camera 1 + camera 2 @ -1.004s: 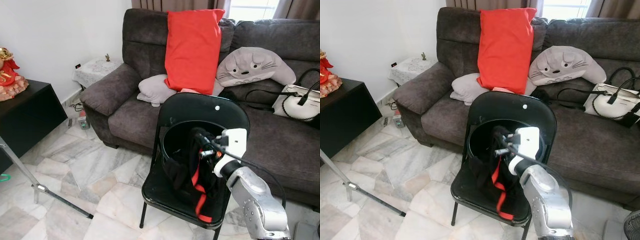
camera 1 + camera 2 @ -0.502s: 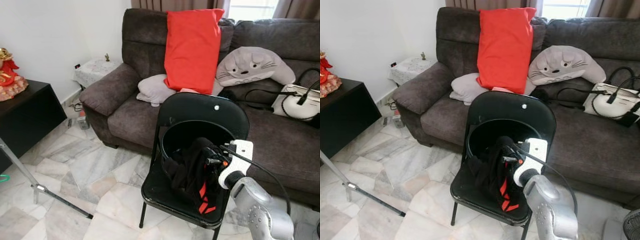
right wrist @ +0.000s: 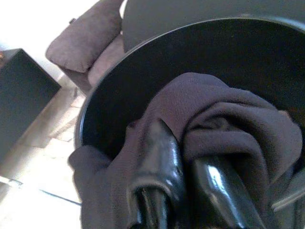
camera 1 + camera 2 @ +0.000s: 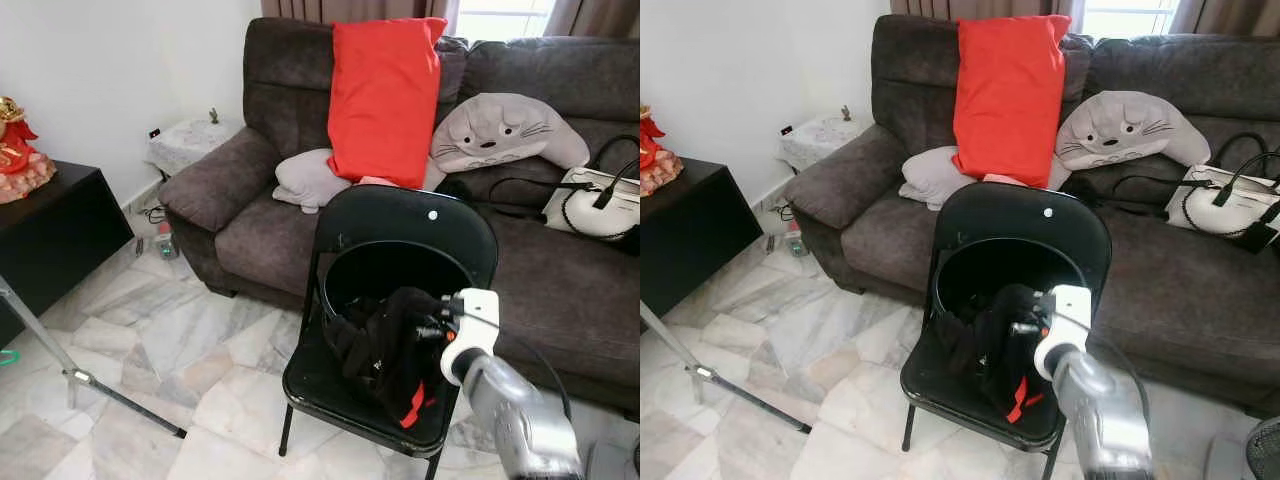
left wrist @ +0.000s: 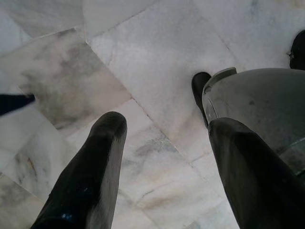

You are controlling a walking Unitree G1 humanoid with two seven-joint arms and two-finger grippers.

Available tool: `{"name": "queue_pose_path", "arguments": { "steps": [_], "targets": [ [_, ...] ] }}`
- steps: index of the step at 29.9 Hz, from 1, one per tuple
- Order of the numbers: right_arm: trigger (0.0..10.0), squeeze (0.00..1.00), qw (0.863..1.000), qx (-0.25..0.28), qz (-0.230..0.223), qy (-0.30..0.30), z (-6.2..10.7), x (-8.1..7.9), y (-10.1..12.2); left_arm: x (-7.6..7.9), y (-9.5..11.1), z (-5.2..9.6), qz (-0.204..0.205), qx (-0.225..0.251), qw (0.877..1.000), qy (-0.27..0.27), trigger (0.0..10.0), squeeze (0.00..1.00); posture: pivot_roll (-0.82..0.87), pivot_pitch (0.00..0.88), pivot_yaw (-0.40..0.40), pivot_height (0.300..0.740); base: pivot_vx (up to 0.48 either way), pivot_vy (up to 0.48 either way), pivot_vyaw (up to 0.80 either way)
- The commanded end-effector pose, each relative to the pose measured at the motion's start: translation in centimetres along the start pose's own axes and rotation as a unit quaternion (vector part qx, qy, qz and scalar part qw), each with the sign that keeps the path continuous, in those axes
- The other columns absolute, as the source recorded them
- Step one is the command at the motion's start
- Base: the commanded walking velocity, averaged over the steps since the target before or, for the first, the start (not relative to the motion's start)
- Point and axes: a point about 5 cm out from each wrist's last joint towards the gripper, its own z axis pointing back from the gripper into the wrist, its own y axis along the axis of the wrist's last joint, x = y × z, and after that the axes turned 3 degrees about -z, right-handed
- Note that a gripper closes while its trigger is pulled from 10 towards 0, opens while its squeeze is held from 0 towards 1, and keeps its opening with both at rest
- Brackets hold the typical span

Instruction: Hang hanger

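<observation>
Our right gripper (image 3: 183, 191) pinches the dark garment (image 4: 392, 345) at the black tub (image 4: 980, 275). We should lift straight, keeping cloth clear. Left gripper (image 5: 162, 167) hangs spread.

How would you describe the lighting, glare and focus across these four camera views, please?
Left eye view: even daylight, sharp, with the window blown out above the sofa. Right eye view: the same, the right arm slightly soft. Left wrist view: floor evenly lit, the left tool's fingers blurred. Right wrist view: dim, hazy, overexposed in one corner; the right tool shut on the black garment.
</observation>
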Motion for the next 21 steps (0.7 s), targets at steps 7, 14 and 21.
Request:
{"name": "queue_pose_path", "arguments": {
  "steps": [7,14,21],
  "targets": [
    [0.0,0.0,0.992,-0.025,0.112,0.055,-1.7,-1.5,0.0,0.3,-0.3,0.0,0.0,-0.012,1.0,-0.003,10.0,0.0,0.0,0.02,0.087,0.74,0.0,0.0,0.0],
    [5.6,0.0,0.982,-0.055,0.167,0.069,-2.3,-1.7,-1.3,0.3,-0.7,0.1,0.002,-0.016,1.0,-0.005,10.0,0.0,0.01,0.023,0.081,0.74,0.0,0.0,0.0],
    [10.0,0.83,0.977,-0.072,0.18,0.086,-2.4,-1.9,-2.8,0.3,-0.7,0.1,0.001,-0.019,1.0,-0.009,10.0,0.0,0.01,0.021,0.078,0.74,0.0,0.0,0.0]
  ]
}}
